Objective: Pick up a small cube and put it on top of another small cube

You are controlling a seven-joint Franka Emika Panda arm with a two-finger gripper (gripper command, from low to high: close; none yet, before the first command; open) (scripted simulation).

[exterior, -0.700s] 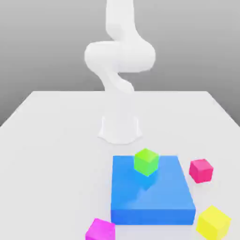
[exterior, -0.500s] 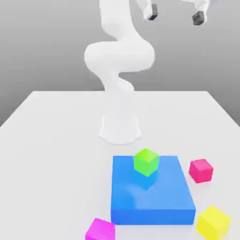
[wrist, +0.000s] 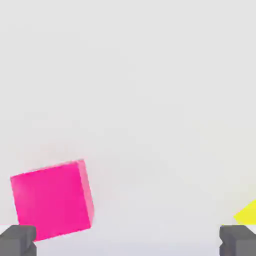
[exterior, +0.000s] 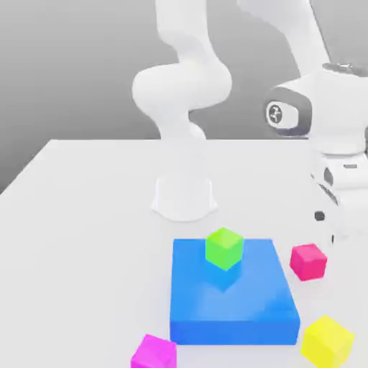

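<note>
Nothing grasped yet: my jaws hang spread and empty above the reddish-pink cube; the magenta cube sits bare on the bench, stacking all ahead.

**Clearance around the cubes**

Pincer jaws spread wide — bare table between them. Reddish-pink cube sits near one fingertip, apart from the blue block. Yellow cube nearby. Magenta cube stands free, its top unobstructed — green cube tops the block.
</note>
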